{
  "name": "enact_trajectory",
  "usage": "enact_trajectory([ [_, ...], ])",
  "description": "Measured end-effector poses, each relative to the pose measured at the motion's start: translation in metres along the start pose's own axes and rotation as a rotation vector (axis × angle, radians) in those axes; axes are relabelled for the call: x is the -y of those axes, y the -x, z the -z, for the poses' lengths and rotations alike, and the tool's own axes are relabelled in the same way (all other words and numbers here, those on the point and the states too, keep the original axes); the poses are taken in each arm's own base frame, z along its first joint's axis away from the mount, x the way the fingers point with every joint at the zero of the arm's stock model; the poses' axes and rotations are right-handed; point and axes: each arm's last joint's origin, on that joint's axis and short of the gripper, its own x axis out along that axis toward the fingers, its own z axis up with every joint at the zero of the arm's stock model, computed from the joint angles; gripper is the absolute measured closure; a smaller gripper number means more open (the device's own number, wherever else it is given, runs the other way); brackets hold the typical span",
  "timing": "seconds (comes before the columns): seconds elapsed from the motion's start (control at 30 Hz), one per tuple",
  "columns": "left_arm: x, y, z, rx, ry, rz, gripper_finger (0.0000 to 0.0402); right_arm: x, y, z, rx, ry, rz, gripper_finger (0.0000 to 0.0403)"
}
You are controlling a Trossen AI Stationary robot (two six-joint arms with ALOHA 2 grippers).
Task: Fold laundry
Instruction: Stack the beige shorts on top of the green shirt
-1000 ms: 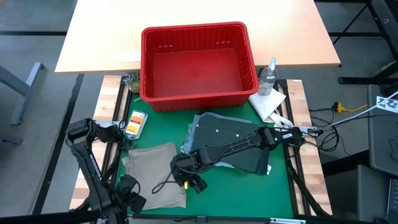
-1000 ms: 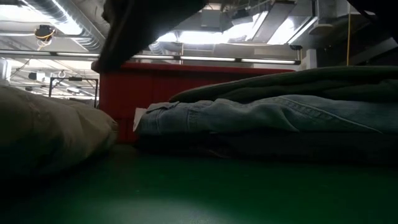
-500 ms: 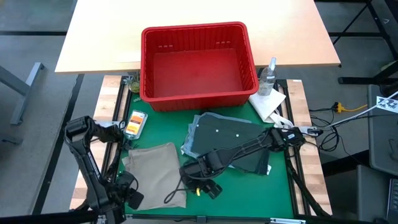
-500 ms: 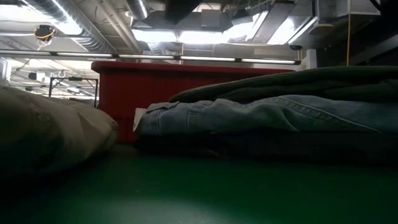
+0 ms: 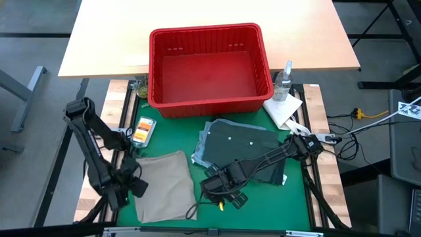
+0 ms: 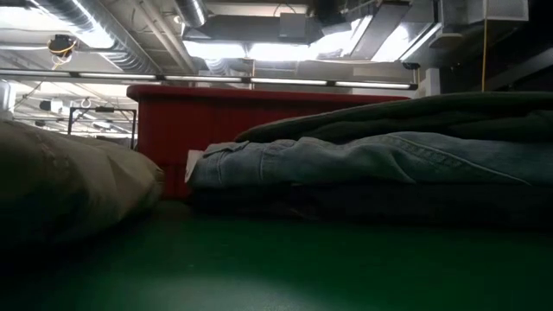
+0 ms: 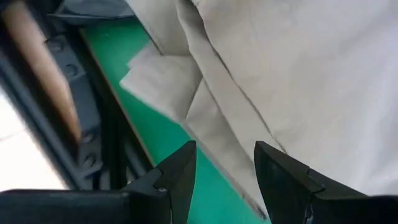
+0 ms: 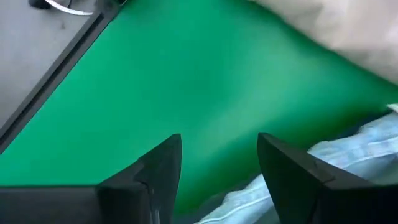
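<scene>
- Up front, right gripper (image 5: pixel 227 195) hovered over green mat (image 5: pixel 256 204), fingers apart, empty
- Left gripper (image 5: pixel 125 187) gaped beside beige khaki piece (image 5: pixel 164 184)
- Farther back, olive-and-denim stack (image 5: pixel 240 148), then red basket (image 5: pixel 209 66)

soft matt khaki cloth (image 5: pixel 164 184), faded denim (image 6: pixel 363 160), ribbed red plastic basket (image 5: pixel 209 66), smooth green mat (image 5: pixel 263 204).

You have open green mat (image 5: pixel 263 204) along the worktop's front edge, between the beige khaki piece (image 5: pixel 164 184) and the stacked garments (image 5: pixel 240 145). The red basket (image 5: pixel 209 66) blocks the back edge, a spray bottle (image 5: pixel 284 80) its right corner.
</scene>
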Motion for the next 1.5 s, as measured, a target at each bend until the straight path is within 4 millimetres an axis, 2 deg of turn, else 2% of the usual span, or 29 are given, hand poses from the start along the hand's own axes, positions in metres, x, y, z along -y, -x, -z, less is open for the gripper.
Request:
enact_trajectory([
  [0.13, -0.004, -0.018, -0.004, -0.043, 0.019, 0.051, 0.0245, -0.003, -0.013, 0.011, -0.086, -0.04, -0.033, 0.0191],
  [0.23, -0.004, -0.028, -0.003, -0.083, -0.004, 0.053, 0.0245, -0.008, -0.013, 0.023, -0.105, -0.098, -0.04, 0.0191],
  [0.37, -0.012, -0.037, -0.003, -0.139, 0.026, -0.042, 0.0245, -0.014, -0.007, 0.039, -0.046, -0.165, -0.023, 0.0191],
  [0.57, -0.014, -0.044, -0.005, -0.171, 0.065, -0.08, 0.0245, -0.024, -0.015, 0.067, 0.193, -0.349, 0.046, 0.0191],
  [0.67, -0.011, -0.049, -0.008, -0.161, 0.087, -0.054, 0.0245, -0.024, -0.035, 0.075, 0.338, -0.473, 0.077, 0.0191],
  [0.73, -0.009, -0.053, -0.011, -0.167, 0.106, -0.041, 0.0245, -0.023, -0.05, 0.077, 0.427, -0.554, 0.065, 0.0191],
  [0.87, -0.006, -0.06, -0.016, -0.18, 0.142, -0.029, 0.0245, -0.018, -0.068, 0.073, 0.625, -0.661, 0.056, 0.0191],
  [1.0, -0.006, -0.066, -0.021, -0.178, 0.167, -0.039, 0.0245, -0.01, -0.086, 0.073, 0.651, -0.723, 0.128, 0.0191],
  [1.23, -0.01, -0.074, -0.027, -0.215, 0.197, -0.11, 0.0245, -0.003, -0.092, 0.066, 0.77, -0.858, 0.203, 0.0191],
  [1.5, -0.015, -0.082, -0.032, -0.201, 0.211, -0.13, 0.0245, -0.001, -0.084, 0.06, 0.891, -0.929, 0.216, 0.0191],
])
